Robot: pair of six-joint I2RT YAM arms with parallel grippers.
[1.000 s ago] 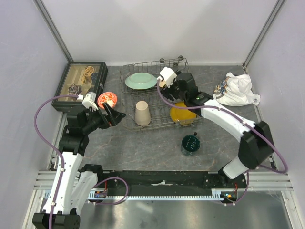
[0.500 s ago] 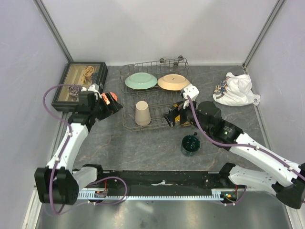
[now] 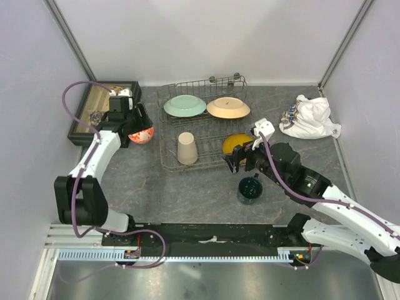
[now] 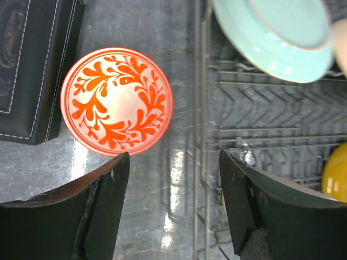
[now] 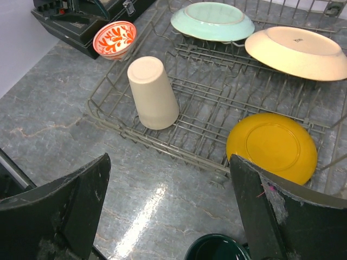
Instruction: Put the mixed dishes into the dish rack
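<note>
The left gripper (image 4: pixel 173 160) hangs spread and empty. The red bowl (image 4: pixel 116 101) stands on the table just ahead of one finger, between the box (image 4: pixel 32 65) and the rack (image 4: pixel 201 108). The rack holds the green plate (image 3: pixel 184 105), cup (image 3: pixel 187 148), tan plate (image 3: pixel 228 107) and yellow plate (image 3: pixel 239 145). The right gripper (image 5: pixel 169 160) is wide open too, holding nothing, and the mug (image 3: pixel 250 189) stands on the table just near it.

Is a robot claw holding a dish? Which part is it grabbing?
Nothing is held. The left claw is open above the small red-orange bowl, not touching it, and the right claw is open and empty.
</note>
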